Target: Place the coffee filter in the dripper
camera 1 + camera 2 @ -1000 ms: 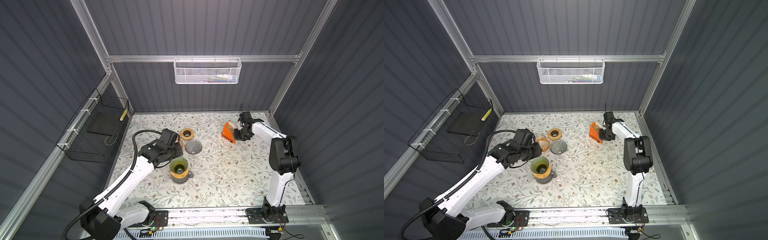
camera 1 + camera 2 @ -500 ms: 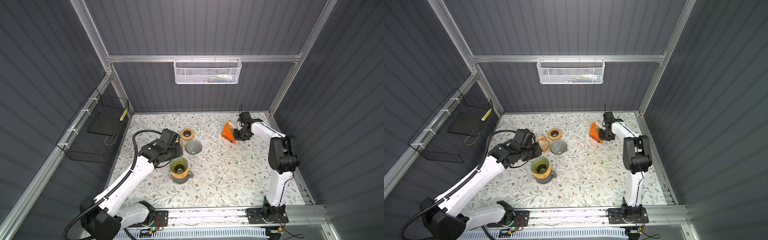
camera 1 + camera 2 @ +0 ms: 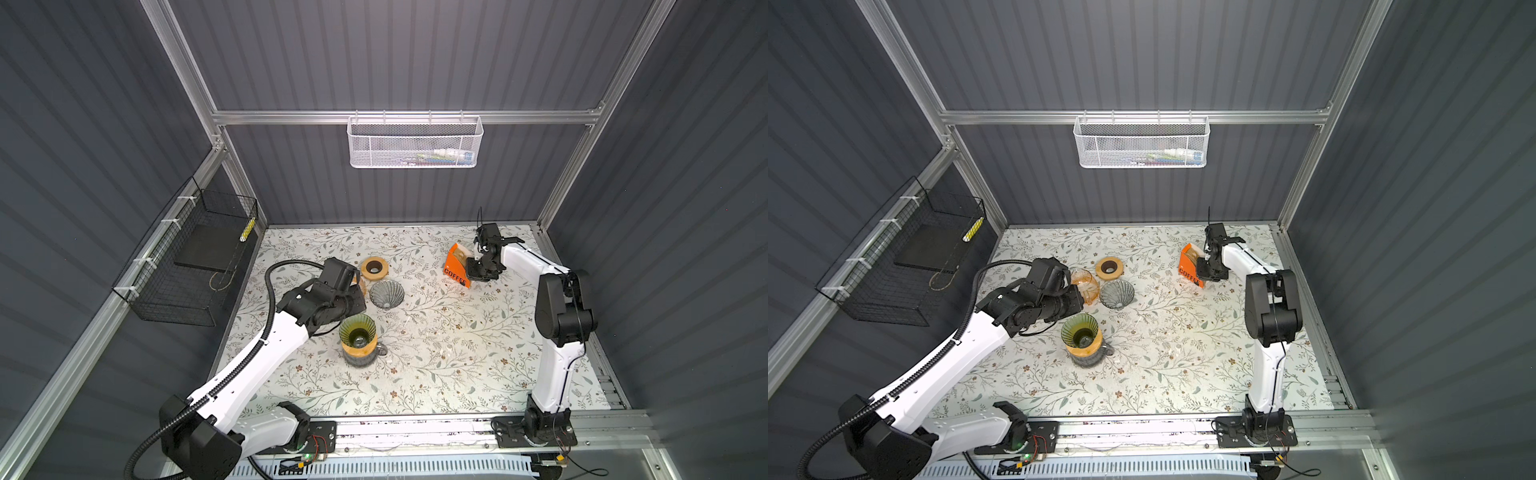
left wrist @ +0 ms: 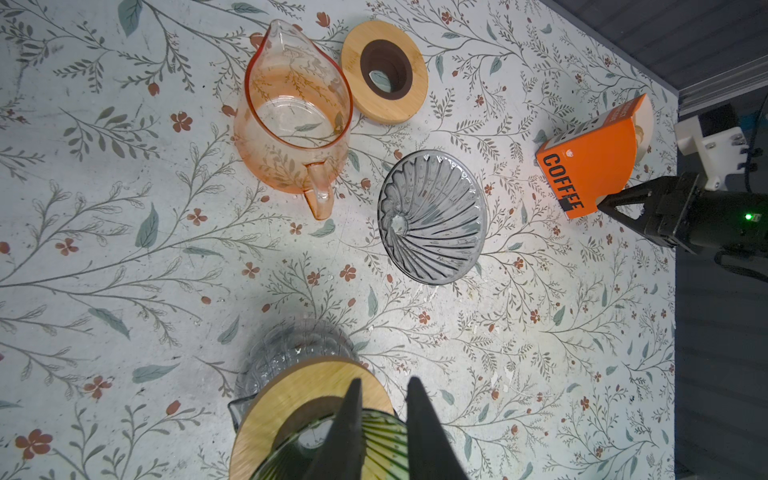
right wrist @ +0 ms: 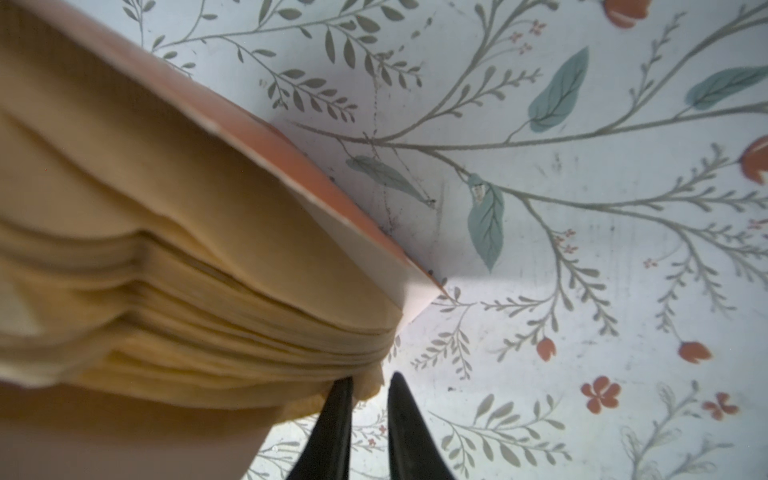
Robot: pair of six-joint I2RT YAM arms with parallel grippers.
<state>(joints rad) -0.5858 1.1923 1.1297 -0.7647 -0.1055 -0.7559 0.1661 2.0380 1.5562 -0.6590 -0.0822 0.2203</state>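
Your right gripper works at the far right of the table. Its fingers are only narrowly parted, and one tip touches the corner of the filter stack that fans out of the orange COFFEE box. Bare table shows through the gap, so nothing looks clamped yet.

The sheets lie packed tight, so a pinch may take several at once, or slip off the thin edge and take none. The box looks light, and a sideways pull could drag or topple it.

Your left gripper is at the green dripper, which stands on a wooden collar over a glass server, left of centre. The rim passes between its narrowly parted fingers, but you cannot tell whether they clamp it. If they do not, a filter pressed in off-centre could tip the dripper. A grey dripper lies just beyond it on the far side; I judge the green one the target, so watch for a mix-up.

The table carries a flat floral print with some scuffs. A pink glass jug and a wooden ring sit beyond the drippers. The walls are dark and ribbed in an aluminium frame, with a white mesh basket on the far wall and a black wire basket on the left.
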